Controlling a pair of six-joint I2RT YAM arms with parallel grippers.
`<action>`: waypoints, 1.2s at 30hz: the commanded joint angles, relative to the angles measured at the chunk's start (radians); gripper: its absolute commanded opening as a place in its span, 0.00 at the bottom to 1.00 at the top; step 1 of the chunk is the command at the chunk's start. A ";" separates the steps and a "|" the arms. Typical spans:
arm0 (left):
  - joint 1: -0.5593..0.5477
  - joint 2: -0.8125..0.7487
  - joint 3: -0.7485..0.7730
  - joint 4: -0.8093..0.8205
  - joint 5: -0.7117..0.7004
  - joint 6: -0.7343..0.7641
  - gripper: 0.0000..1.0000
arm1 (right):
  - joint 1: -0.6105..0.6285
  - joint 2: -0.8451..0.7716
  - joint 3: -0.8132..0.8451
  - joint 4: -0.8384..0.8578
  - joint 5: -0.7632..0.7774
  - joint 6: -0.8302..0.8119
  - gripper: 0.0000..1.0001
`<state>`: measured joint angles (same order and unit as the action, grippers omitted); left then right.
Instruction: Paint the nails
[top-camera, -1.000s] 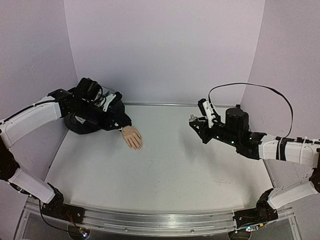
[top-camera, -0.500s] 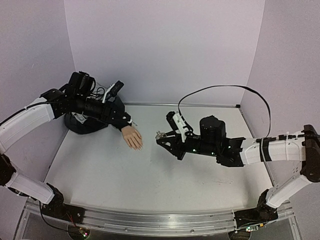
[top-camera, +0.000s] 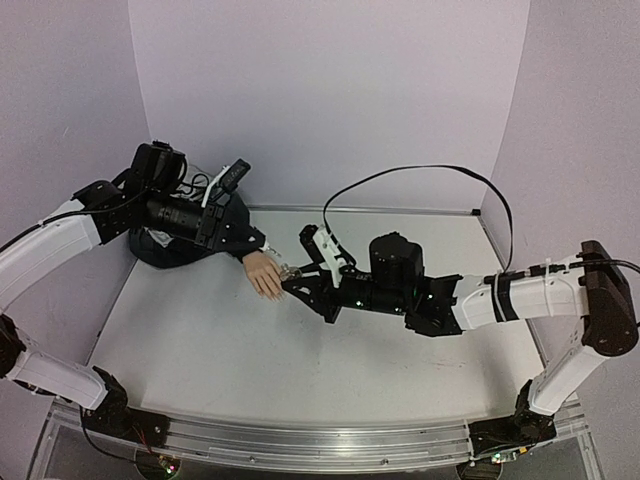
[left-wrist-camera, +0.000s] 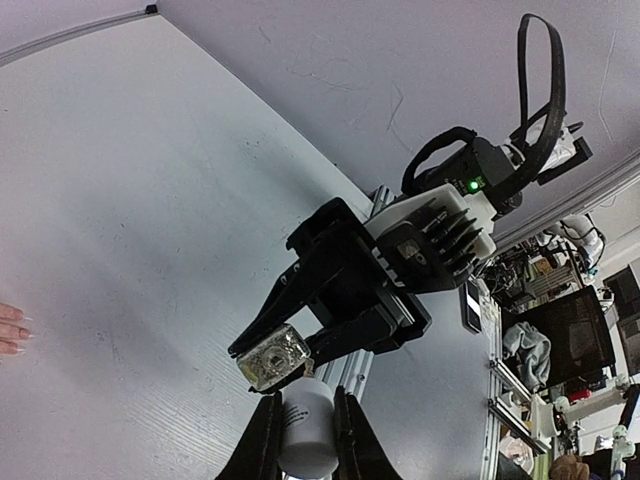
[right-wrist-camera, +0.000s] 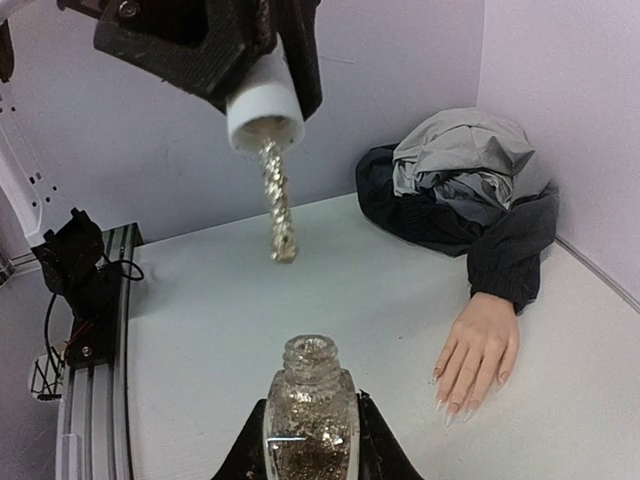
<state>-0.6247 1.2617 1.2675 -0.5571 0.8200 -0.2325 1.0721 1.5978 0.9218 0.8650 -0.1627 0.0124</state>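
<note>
Right hand (top-camera: 291, 283) gripping bottle (right-wrist-camera: 309, 420) just beside nails (right-wrist-camera: 452, 408), left hand (left-wrist-camera: 303, 432) gripping brush cap (right-wrist-camera: 265, 105)

Gold glitter against lilac and white.
The clear bottle (right-wrist-camera: 310, 420) holds gold glitter, and the same gold coats the brush (right-wrist-camera: 278, 215) under the white cap (right-wrist-camera: 265, 100). The mannequin hand (right-wrist-camera: 482, 345) is pale peach with pale nails (right-wrist-camera: 447, 408); its jacket (right-wrist-camera: 470, 190) is dark navy and grey. Table (top-camera: 300, 350) off-white, walls (top-camera: 330, 100) lilac.
</note>
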 joint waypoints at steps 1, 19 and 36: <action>-0.016 0.012 0.020 0.004 0.018 0.041 0.00 | 0.000 -0.001 0.048 0.085 0.047 -0.046 0.00; -0.027 0.045 0.048 -0.038 -0.033 0.071 0.00 | 0.004 0.011 0.049 0.095 0.010 -0.086 0.00; -0.047 0.067 0.052 -0.050 -0.023 0.077 0.00 | 0.007 0.021 0.065 0.095 0.002 -0.088 0.00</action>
<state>-0.6651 1.3239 1.2697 -0.6022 0.7837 -0.1791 1.0725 1.6249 0.9295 0.8852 -0.1467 -0.0608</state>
